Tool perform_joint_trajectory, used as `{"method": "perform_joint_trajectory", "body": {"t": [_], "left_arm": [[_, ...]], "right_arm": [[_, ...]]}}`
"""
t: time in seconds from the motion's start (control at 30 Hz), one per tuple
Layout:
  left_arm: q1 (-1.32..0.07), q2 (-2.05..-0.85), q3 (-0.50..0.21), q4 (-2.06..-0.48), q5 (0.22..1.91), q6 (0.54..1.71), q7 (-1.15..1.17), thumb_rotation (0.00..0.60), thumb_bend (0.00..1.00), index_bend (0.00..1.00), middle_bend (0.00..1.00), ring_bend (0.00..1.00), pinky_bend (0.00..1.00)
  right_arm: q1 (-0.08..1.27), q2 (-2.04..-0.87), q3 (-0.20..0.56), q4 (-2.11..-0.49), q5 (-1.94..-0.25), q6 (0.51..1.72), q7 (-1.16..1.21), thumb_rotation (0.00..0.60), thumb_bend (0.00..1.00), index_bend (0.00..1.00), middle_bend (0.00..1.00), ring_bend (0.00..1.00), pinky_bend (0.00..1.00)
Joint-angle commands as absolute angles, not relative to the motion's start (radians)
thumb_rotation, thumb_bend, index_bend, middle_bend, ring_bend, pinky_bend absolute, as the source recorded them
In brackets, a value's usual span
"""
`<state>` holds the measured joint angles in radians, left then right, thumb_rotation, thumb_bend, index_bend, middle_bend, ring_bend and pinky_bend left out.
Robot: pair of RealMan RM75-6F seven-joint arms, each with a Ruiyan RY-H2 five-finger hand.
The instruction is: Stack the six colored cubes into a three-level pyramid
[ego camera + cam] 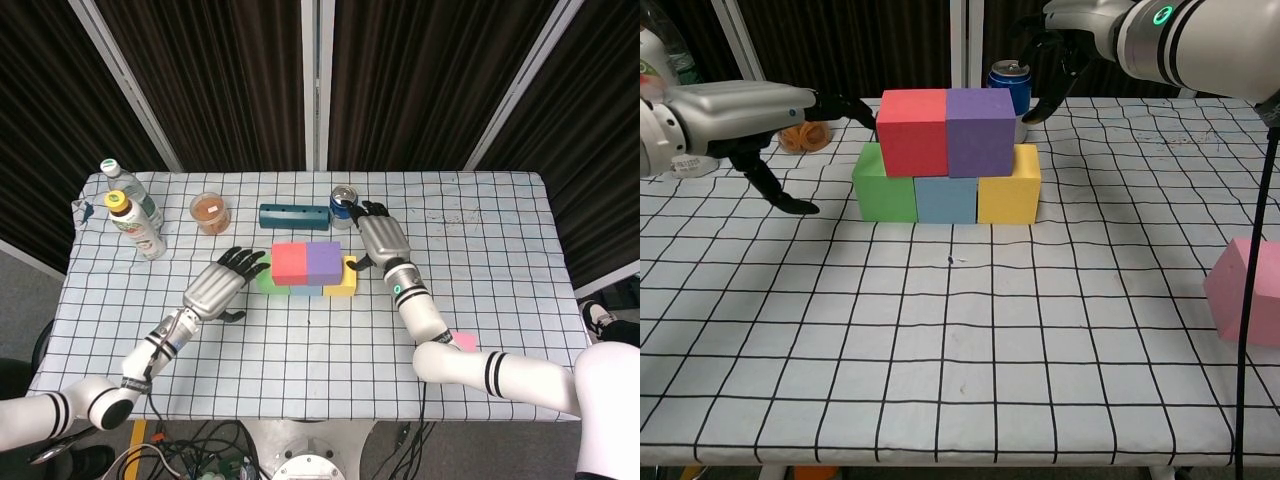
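We see a green cube, blue cube and yellow cube side by side as a bottom row, with a red cube and purple cube on top. The pink cube sits alone, well apart at the near right. Our left hand hovers left of the stack, fingers spread, holding nothing. Our right hand hangs beyond the stack's right end near a can, fingers apart and empty.
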<state>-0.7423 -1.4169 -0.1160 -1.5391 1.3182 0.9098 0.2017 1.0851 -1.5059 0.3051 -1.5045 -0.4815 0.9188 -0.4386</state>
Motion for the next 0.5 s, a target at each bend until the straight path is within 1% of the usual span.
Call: {"method": "perform_joint_trajectory", "body": {"t": [0.03, 0.5], "left_arm": [[-0.748, -1.417, -0.120, -1.534, 1.314, 0.906, 0.203, 0.600, 0.17, 0.10, 0.00, 0.00, 0.05], [-0.781, -1.427, -0.129, -1.519, 1.298, 0.880, 0.216, 0.600, 0.17, 0.10, 0.00, 0.00, 0.04]], "right_arm": [[1.089, -1.515, 0.304, -1.496, -0.478, 0.917, -0.443, 0.600, 0.11, 0.00, 0.14, 0.00, 0.00], [1.098, -1.536, 0.307, -1.487, -0.476, 0.923, -0.455, 0.600, 0.11, 0.00, 0.14, 0.00, 0.00]]}}
